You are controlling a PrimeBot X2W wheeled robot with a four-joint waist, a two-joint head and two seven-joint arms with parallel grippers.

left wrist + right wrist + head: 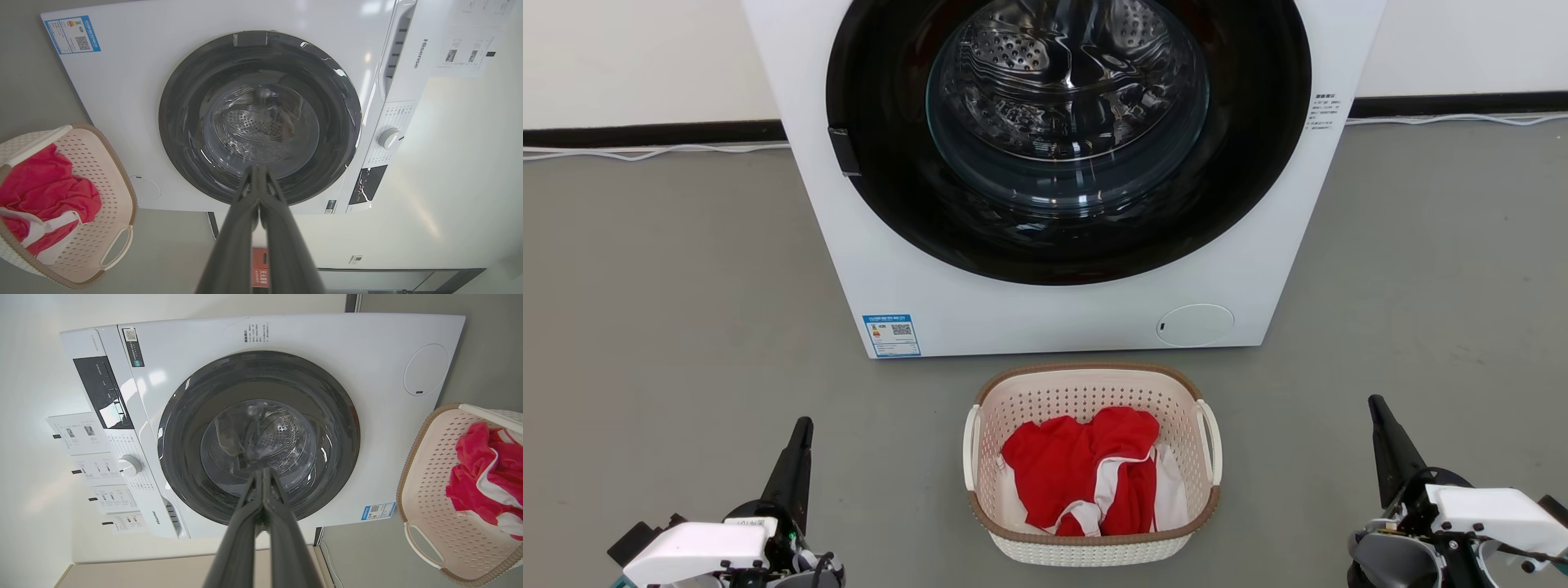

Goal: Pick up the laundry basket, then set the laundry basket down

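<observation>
I judge the task not yet begun: the laundry basket (1086,394) sits on the grey floor (686,286) just in front of the washing machine (1029,314) with a red-and-white garment (1078,465) inside it, so both the lifting and the setting down are left to do. My left gripper (804,425) and right gripper (1375,403) hang low on either side, well apart from its loop handles (970,447), each with fingers pressed together on nothing. The brand lettering (418,53) on the machine reads "Hisense"; the blue sticker (891,335) carries a QR code, but its print is too small for me to read.
</observation>
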